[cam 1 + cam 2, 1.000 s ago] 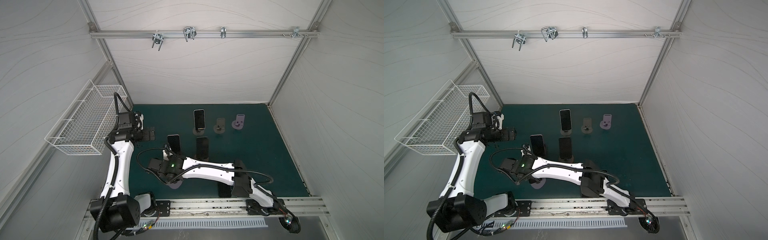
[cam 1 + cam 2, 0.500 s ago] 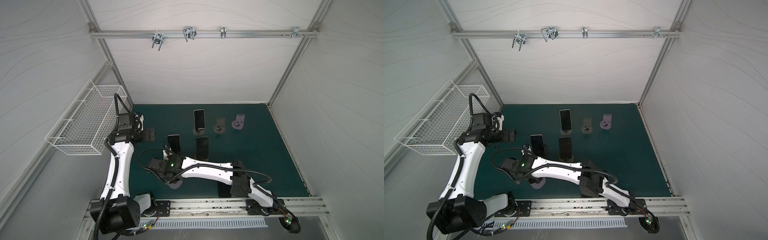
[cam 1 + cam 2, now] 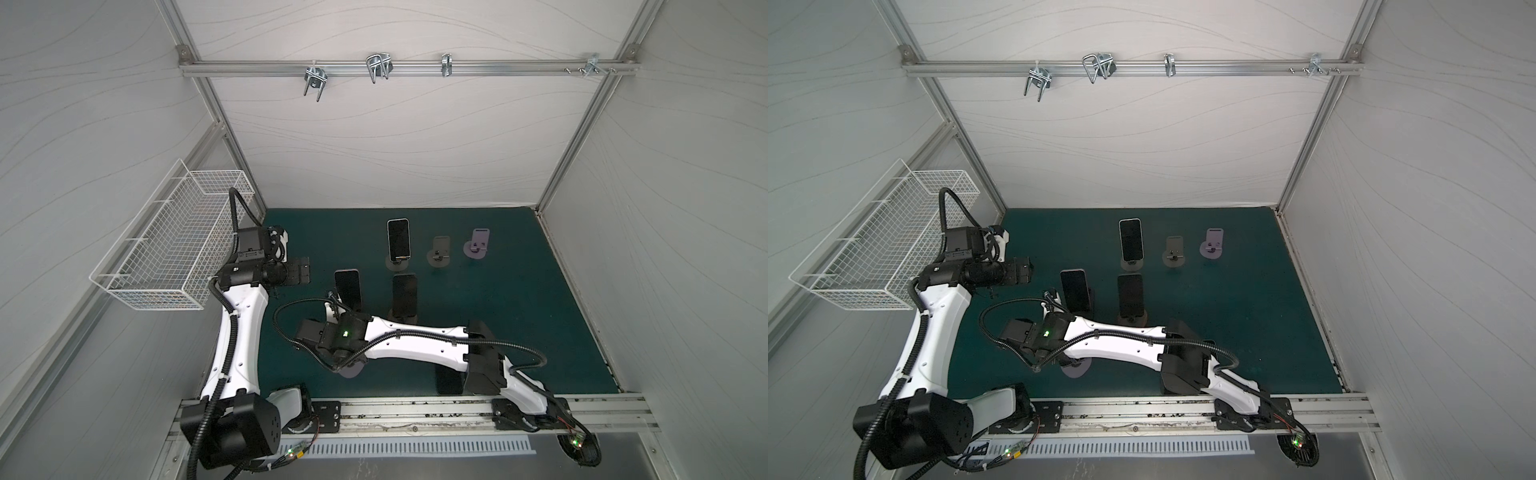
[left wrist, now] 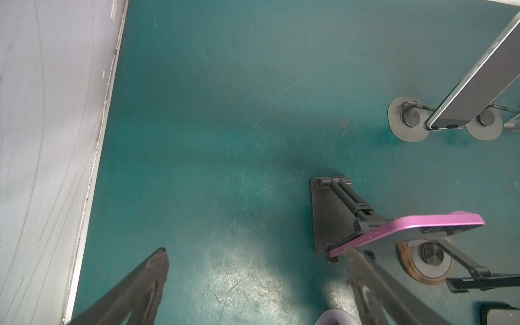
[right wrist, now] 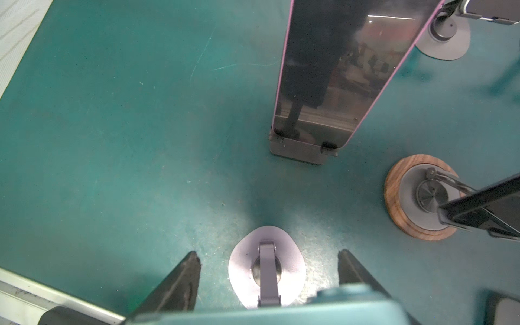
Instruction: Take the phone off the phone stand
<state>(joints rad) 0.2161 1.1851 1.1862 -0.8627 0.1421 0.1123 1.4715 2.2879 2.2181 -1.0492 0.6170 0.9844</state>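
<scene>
Much bare mat (image 4: 213,118) (wall-edged) before left pincer (image 4: 256,250)

No legible text, label, brand or number in any view. Dark strip on top edge of far purple stand (image 3: 479,243), upper right of worktop (image 3: 519,316), both top views: too small to read.

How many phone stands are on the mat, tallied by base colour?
Lilac stands: 2
Grey stands: 2
Black stand: 1
Wood-rimmed stand: 1
Total: 6
</scene>
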